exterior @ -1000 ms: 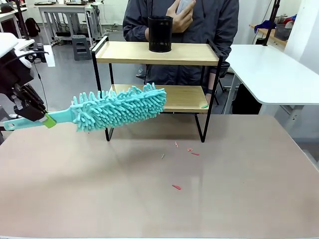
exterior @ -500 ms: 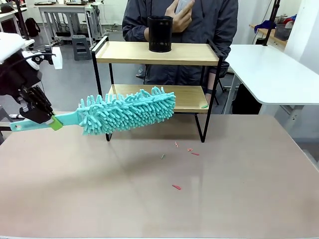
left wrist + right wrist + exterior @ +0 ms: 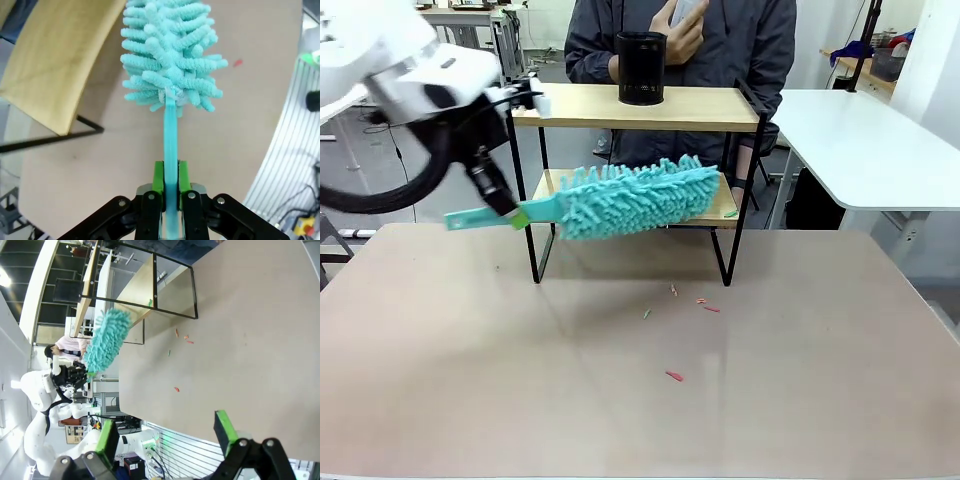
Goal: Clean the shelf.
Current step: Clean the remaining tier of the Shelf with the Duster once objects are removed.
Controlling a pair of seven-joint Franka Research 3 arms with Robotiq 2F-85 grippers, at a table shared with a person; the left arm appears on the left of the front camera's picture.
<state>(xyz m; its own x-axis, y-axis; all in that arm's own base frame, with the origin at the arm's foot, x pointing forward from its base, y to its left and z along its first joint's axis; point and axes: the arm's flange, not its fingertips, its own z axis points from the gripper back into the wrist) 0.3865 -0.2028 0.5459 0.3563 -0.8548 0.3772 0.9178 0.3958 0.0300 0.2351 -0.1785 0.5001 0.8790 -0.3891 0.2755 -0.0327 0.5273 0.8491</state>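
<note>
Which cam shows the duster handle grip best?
Left wrist view: the duster handle runs straight up from the left end effector, clamped between its green pads. Front view shows it small, side-on, beside the shelf. Right wrist view has it tiny, far off.

Moved: left gripper [image 3: 516,216] went from the left edge of the table [image 3: 620,400] to just beside the left front leg of the shelf [image 3: 700,108]. The teal duster [image 3: 638,198] shifted right with it. Its head, earlier in front of that leg, ended across the front of the lower board [image 3: 718,208], tip near the right leg. The white left arm [image 3: 410,50] swung up into the upper left.
</note>
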